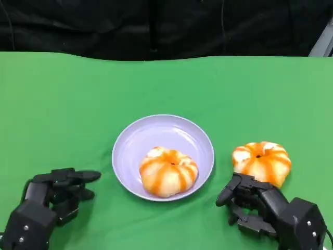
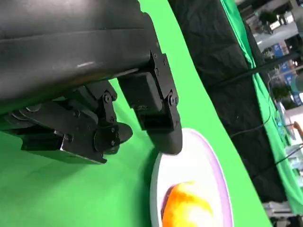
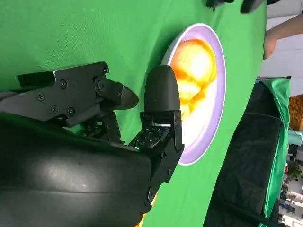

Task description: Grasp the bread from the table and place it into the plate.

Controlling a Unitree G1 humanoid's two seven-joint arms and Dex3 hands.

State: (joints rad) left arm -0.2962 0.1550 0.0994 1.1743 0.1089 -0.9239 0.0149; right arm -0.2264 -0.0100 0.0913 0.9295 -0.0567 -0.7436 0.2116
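Nearest, the left hand [image 1: 52, 200] and right hand [image 1: 260, 208] rest on the green counter [image 1: 62, 104], fingers only partly open, holding nothing. 1 bread [image 1: 261, 161] lies just beyond the right hand; another bread [image 1: 168, 171] sits in the plate [image 1: 136, 139].

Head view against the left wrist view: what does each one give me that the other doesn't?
Head view alone: the right robot hand, empty, just short of a second bread lying on the green table beside the plate. Left wrist view alone: a background room beyond the table's edge. Both: the lavender plate, the bread in it, and the empty left robot hand.
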